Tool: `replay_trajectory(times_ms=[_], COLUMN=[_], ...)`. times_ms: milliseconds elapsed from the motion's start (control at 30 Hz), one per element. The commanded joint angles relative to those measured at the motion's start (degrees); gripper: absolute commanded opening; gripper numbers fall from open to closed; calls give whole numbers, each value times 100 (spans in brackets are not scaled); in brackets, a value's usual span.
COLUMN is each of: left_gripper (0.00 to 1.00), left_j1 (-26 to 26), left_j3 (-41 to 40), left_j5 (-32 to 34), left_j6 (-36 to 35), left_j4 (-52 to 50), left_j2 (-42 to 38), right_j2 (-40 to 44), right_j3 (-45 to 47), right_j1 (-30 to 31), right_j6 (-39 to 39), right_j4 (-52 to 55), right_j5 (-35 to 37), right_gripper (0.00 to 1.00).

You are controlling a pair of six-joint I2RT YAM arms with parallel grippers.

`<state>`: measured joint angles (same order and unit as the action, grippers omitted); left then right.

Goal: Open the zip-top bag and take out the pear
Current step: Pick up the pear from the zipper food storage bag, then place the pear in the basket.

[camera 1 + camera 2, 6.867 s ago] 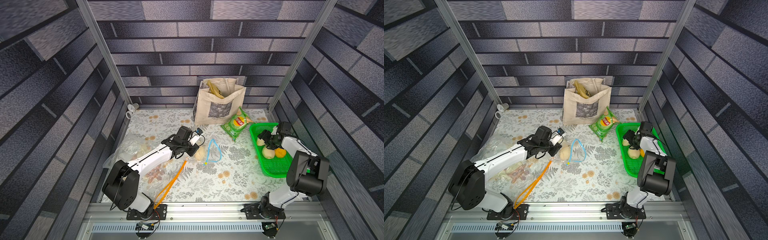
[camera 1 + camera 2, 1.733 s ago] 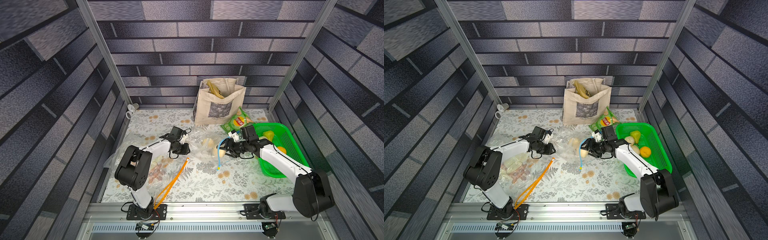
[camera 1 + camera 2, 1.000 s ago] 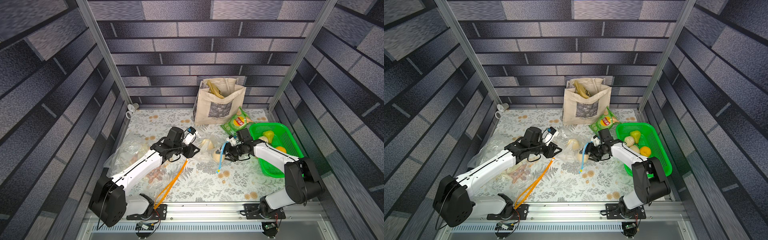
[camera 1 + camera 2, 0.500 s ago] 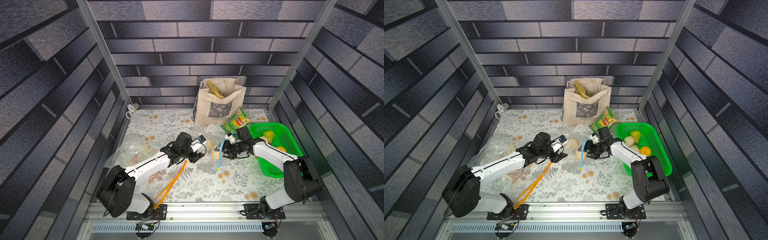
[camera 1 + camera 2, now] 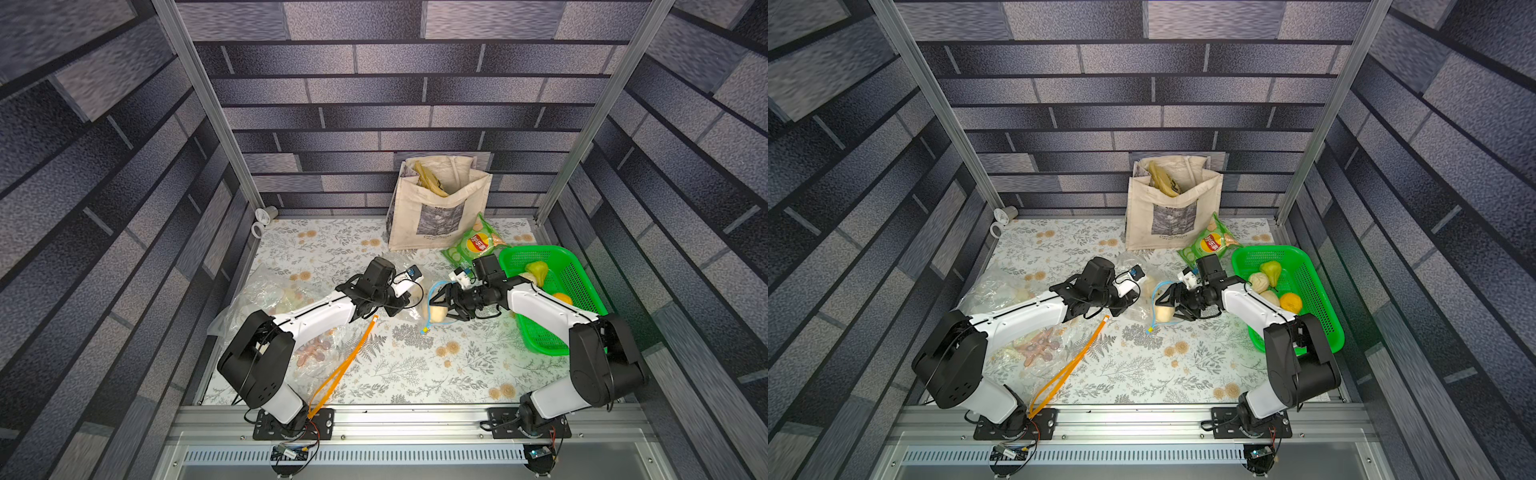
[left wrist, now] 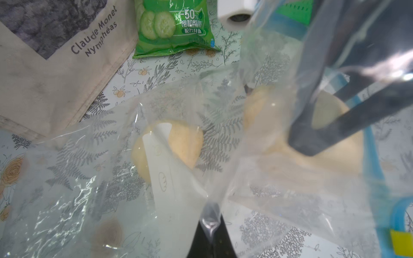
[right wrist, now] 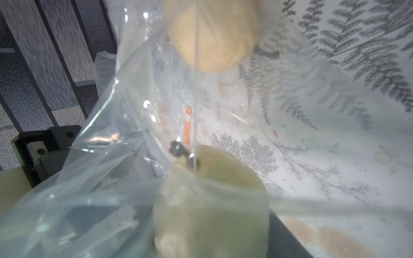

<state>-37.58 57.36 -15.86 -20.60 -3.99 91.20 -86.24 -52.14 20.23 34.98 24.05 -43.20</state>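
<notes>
Left end effector (image 6: 211,230): I have it pinched fully closed on the zip-top bag (image 6: 257,178) film.
Right end effector (image 5: 442,309): inside the bag mouth, jaws closed around the pear (image 5: 436,314).
Pear: mid-bench (image 5: 415,374), 3 o'clock of my left end effector.

**A robot test cell dressed as a room**

This is a lab rig. Printed brick panels (image 5: 374,104) serve as walls between bare aluminium posts (image 5: 210,104). A left arm (image 5: 316,311) and a right arm (image 5: 540,307) are bolted to a metal rail (image 5: 415,419) at the front of the desk (image 5: 395,365), which wears a leaf-and-flower print cover. Household props sit on it: a canvas tote (image 5: 436,208), a crisps packet (image 5: 473,245), a green basket (image 5: 577,278) of fruit. Small circuit boards (image 5: 291,453) with loose wires hang below the rail.
</notes>
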Motion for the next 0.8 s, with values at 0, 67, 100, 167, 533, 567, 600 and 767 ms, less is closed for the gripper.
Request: replay_trajectory(times_ms=[0, 67, 100, 167, 533, 567, 600, 767], left_gripper=[0, 0, 0, 0, 0, 0, 0, 0], left_j1=[88, 85, 89, 76, 344, 348, 348, 310], left_j3=[354, 448, 481, 515, 776, 768, 752, 706], left_j5=[145, 255, 275, 292, 810, 843, 868, 753], left_j6=[-90, -91, -98, -105, 52, 50, 43, 78], left_j4=[-636, -771, -835, -868, -1300, -1323, -1325, -1449], left_j2=[236, 359, 409, 475, 578, 538, 493, 169], right_j2=[413, 630, 718, 879, 1704, 1789, 1855, 2177], right_j3=[-122, -74, -41, 26, -179, -257, -323, -579], right_j1=[3, -43, -71, -170, -1252, -1448, -1638, -2687], right_j6=[-437, -412, -370, -238, -632, -754, -834, -1011], right_j4=[536, 521, 425, 252, 1260, 1505, 1693, 2218], right_j5=[-163, -227, -334, -554, -619, -406, -198, 1144], right_gripper=[65, 66, 66, 66, 66, 65, 65, 66])
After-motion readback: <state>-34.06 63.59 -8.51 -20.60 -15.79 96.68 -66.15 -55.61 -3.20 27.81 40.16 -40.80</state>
